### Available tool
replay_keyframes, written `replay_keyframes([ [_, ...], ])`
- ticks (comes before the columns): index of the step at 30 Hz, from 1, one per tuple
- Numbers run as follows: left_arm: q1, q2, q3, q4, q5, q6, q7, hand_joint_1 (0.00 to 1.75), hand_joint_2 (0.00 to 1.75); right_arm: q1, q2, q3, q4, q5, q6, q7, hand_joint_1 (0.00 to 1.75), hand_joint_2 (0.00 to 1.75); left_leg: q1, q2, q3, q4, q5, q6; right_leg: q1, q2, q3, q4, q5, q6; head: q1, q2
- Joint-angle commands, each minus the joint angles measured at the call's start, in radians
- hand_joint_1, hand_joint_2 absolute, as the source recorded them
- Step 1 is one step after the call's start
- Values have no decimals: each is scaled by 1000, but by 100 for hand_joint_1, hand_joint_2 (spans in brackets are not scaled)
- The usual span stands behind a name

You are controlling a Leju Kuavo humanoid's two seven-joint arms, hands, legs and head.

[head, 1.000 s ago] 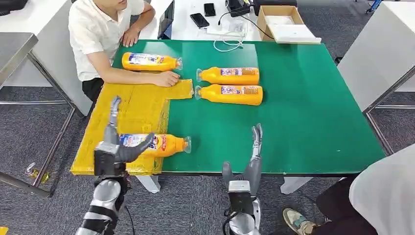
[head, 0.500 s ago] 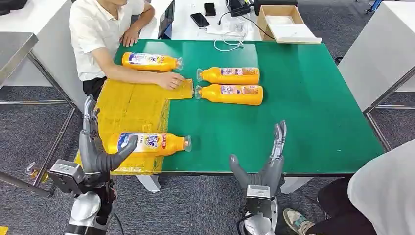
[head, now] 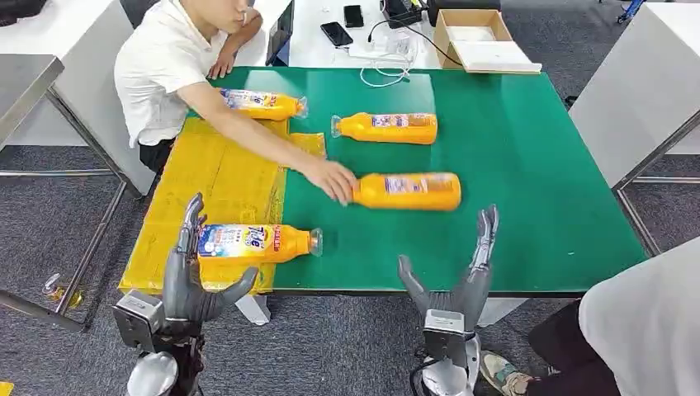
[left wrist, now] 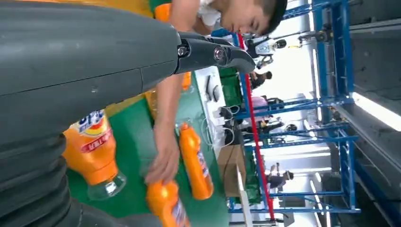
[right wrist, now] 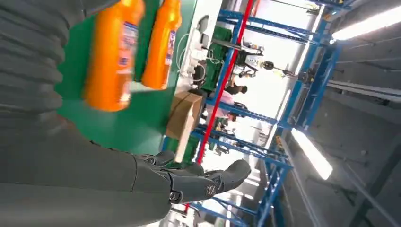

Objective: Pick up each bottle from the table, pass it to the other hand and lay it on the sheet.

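Orange bottles lie on the green desk [head: 528,165] and the yellow sheet [head: 223,177].
Head view: the left hand [head: 191,276] and right hand [head: 458,276] hover at the desk's near edge, fingers spread wide, holding nothing; one bottle [head: 256,242] lies partly on the sheet; a person's hand [head: 330,179] touches another bottle [head: 407,190].
Left wrist view: that person's hand touches the bottle's neck.
Right wrist view: fingers [right wrist: 208,182] are apart, clear of the bottles.

Head view looks down from high over the near edge of the green counter [head: 512,165]. Both wrist views sit close behind their hands, turned sideways, facing across it toward far blue racking [right wrist: 283,94]; all share the orange bottles [head: 409,190].
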Motion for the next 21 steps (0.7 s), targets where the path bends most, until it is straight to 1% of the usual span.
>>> replay_keyframes([
  [1, 33, 6, -6, -11, -12, 9, -42, 0, 175, -1, -6, -76, 9, 69, -88, 3, 0, 175, 0, 0, 2, -1, -1, -1, 0, -1, 3, -1, -1, -1, 0, 0],
  [2, 32, 7, -7, -13, -31, 25, -57, 0, 175, -12, -7, -91, 34, 69, -88, 3, 0, 175, 0, 0, 2, -1, -1, 0, 0, -1, 2, -1, -1, -1, 0, 0],
  [3, 31, 7, -7, -14, -31, 26, -57, 0, 175, -17, -10, -92, 38, 66, -87, 3, 0, 175, 0, 0, 4, -1, -1, -1, 1, -1, 4, -1, -1, -1, 0, 0],
  [5, 31, 7, -7, -14, -31, 26, -57, 0, 175, -17, -10, -92, 38, 66, -87, 3, 0, 175, 0, 1, 1, -1, 0, 0, 0, 0, 1, -1, 0, -1, 0, 0],
  [6, 31, 7, -7, -14, -31, 26, -57, 0, 175, -17, -10, -92, 38, 66, -87, 3, 0, 175, 0, 2, 3, -1, -1, -1, 1, 1, 3, -1, -1, -2, 0, 0],
  [8, 31, 7, -7, -14, -31, 26, -57, 0, 175, -17, -10, -92, 38, 66, -87, 3, 0, 175, 0, 0, 2, -1, 0, -1, 0, 0, 2, -1, 0, -1, 0, 0],
  [9, 31, 7, -7, -14, -31, 26, -57, 0, 175, -17, -10, -92, 38, 66, -87, 3, 0, 175, 0, 1, 4, -1, -1, -1, 0, 0, 4, -1, -1, -2, 0, 0],
  [10, 30, 9, -8, -13, -35, 28, -59, 0, 175, -24, -10, -93, 62, 74, -88, 3, 0, 175, 0, 1, 3, -1, -1, -1, 0, 0, 3, -1, -1, -2, 0, 0],
  [11, 31, 11, -11, -16, -47, 34, -68, 0, 175, -36, -16, -100, 91, 88, -86, 3, 0, 0, 0, 1, 2, -1, -1, -1, 0, 0, 2, -1, 0, -1, 0, 0],
  [12, 31, 12, -14, -18, -49, 37, -72, 0, 175, -51, -26, -103, 120, 118, -79, 6, 0, 0, 1, 2, 4, -1, -1, -1, 1, 1, 4, -2, 0, -2, 0, 0],
  [13, 29, 13, -15, -20, -50, 38, -76, 0, 175, -64, -39, -101, 149, 156, -70, 16, 0, 175, 0, 1, 3, -2, -1, -1, 0, 1, 3, -2, 0, -1, 0, 0],
  [15, 15, 17, -21, -13, -55, 39, -82, 0, 175, -92, -60, -109, 221, 298, -88, 35, 0, 175, 1, 2, 4, -2, -1, -1, 1, 2, 4, -2, 0, -2, 0, 0],
  [16, 4, 17, -21, 3, -58, 44, -82, 0, 175, -110, -59, -135, 269, 366, -88, 38, 0, 175, 0, 1, 3, -2, -1, 0, 0, 1, 4, -2, 0, -1, 0, 0],
  [17, -4, 15, -20, 15, -58, 49, -80, 0, 175, -129, -65, -150, 315, 397, -88, 45, 0, 175, 0, 0, 2, -1, 0, 0, 1, 0, 3, -2, 0, -1, 0, 0],
  [18, -13, 14, -21, 29, -56, 50, -75, 0, 175, -153, -79, -167, 376, 481, -88, 61, 0, 175, 0, 1, 6, -3, 0, -1, 1, 0, 6, -3, 0, -2, 0, 0],
  [20, -30, 11, -19, 53, -50, 56, -63, 0, 175, -192, -84, -228, 456, 599, -88, 72, 0, 175, 0, 0, 4, -2, 0, 0, 0, -1, 4, -3, 0, -1, 0, 0],
  [21, -41, 5, -14, 66, -35, 58, -48, 0, 175, -217, -93, -250, 494, 641, -88, 71, 0, 175, 1, 0, 6, -3, 0, 0, 1, -1, 7, -4, 0, -1, 0, 0],
])
